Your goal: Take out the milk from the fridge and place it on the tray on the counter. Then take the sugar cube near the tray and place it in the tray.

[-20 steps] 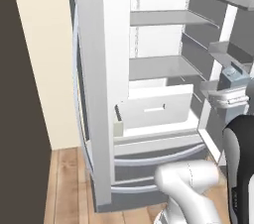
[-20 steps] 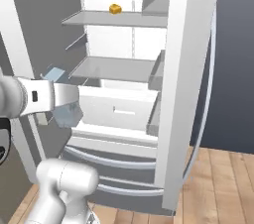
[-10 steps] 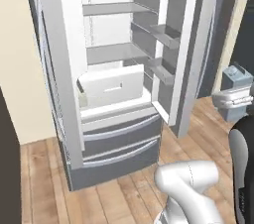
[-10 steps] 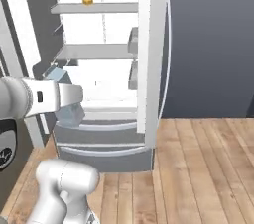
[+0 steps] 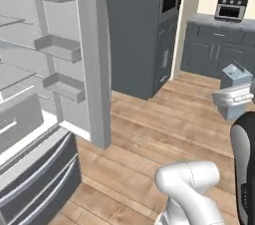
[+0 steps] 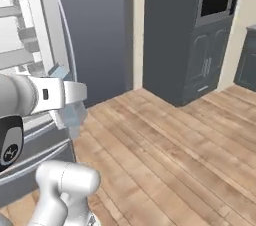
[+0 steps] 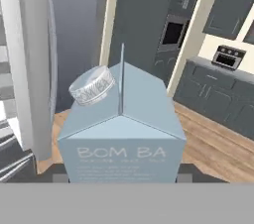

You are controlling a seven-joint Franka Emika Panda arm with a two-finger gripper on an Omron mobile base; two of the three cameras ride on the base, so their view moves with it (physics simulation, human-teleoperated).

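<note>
Wooden plank flooring runs across the kitchen toward a tall dark grey cabinet column with a built-in oven, and in the left base view a small appliance sits on the far surface above dark grey cabinet doors.

At the left of both base views stands the fridge, white, with its thick door swung open; grey door shelves and the lower drawers show in the left base view.

The gripper reaches out sideways from the white arm, away from the fridge interior and over the floor. It is closed on the milk, a pale blue-grey carton with a gabled top and a round ribbed cap on one slope. In the hand view the carton sits upright just in front of the camera, its printed face toward the lens, with the dark finger tips showing at either side of its base, pressed against its walls. In the right base view the carton appears pale and partly hidden behind the hand, in front of the fridge door edge. In the left base view it shows at the right edge, level with the far cabinets.
</note>
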